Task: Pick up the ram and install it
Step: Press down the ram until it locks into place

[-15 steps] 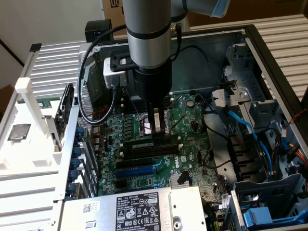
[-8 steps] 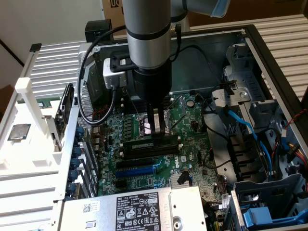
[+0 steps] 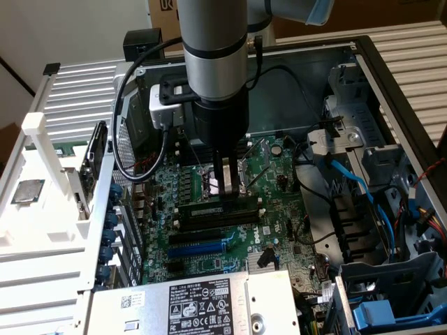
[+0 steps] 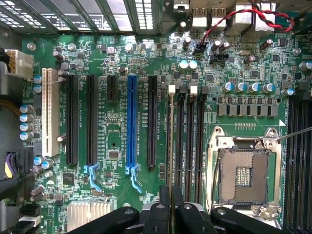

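Note:
My gripper (image 3: 224, 195) reaches down into the open computer case over the memory slots (image 3: 216, 218) of the green motherboard (image 3: 279, 188). In the wrist view the gripper (image 4: 170, 210) is shut on the ram (image 4: 170, 146), seen edge-on as a thin line. The stick stands in the slot closest to the black expansion slot (image 4: 152, 122), and one end reaches the white end clip (image 4: 171, 89). From the exterior view the ram (image 3: 209, 209) lies along the slot nearest to the camera, right under the fingertips. Three neighbouring slots (image 4: 190, 146) hold nothing.
The open processor socket (image 4: 243, 175) lies beside the slots. A blue expansion slot (image 4: 131, 122) and a white one (image 4: 47, 112) run parallel. A square silver chip (image 3: 26, 190) rests on the white rack outside the case. Blue cables (image 3: 349, 181) and the power supply (image 3: 202, 303) flank the board.

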You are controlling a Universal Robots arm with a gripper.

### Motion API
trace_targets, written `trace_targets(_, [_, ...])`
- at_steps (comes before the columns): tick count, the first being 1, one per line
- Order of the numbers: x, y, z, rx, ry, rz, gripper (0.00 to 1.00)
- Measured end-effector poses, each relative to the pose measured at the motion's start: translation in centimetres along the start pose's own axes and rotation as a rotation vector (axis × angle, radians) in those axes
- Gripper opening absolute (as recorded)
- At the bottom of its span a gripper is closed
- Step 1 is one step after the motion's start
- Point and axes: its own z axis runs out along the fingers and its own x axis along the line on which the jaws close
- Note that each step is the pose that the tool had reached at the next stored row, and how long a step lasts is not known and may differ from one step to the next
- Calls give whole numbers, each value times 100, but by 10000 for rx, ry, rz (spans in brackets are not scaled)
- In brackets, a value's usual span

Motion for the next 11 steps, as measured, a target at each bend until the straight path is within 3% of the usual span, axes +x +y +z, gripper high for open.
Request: trace_targets(11, [-2,1,28,-4,6,22,13])
